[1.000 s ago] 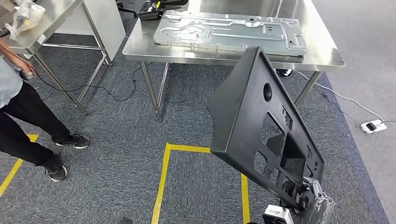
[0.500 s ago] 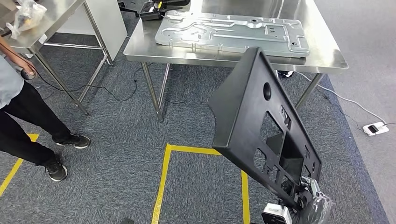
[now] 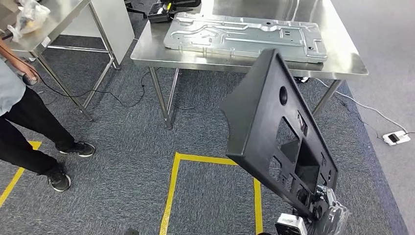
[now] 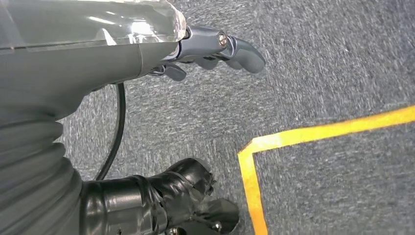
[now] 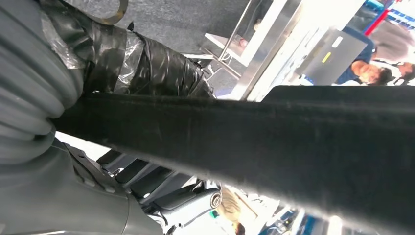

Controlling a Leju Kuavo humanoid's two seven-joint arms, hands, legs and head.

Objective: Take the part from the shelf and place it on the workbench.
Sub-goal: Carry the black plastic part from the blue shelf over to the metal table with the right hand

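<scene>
The part is a large black plastic panel [image 3: 274,132] with several cut-outs, tilted up in front of me. My right hand [image 3: 318,210] grips its lower corner at the bottom right of the head view. In the right wrist view the panel's dark edge [image 5: 274,132] crosses the picture, clamped by the taped thumb [image 5: 147,68]. The steel workbench [image 3: 342,61] stands ahead, beyond the panel's top corner. My left hand [image 4: 210,49] hangs over the grey carpet, holding nothing, its fingers apart from the thumb.
A stamped metal sheet [image 3: 244,34] covers much of the workbench top. A person in dark trousers [image 3: 29,127] stands at the left beside a second steel table [image 3: 58,17]. Yellow floor tape [image 3: 171,191] marks the carpet. A power strip [image 3: 395,138] and cable lie at the right.
The whole view has shifted slightly: the workbench and metal sheet now sit a little lower and to the right in the picture. The panel stays in my right hand at much the same tilt.
</scene>
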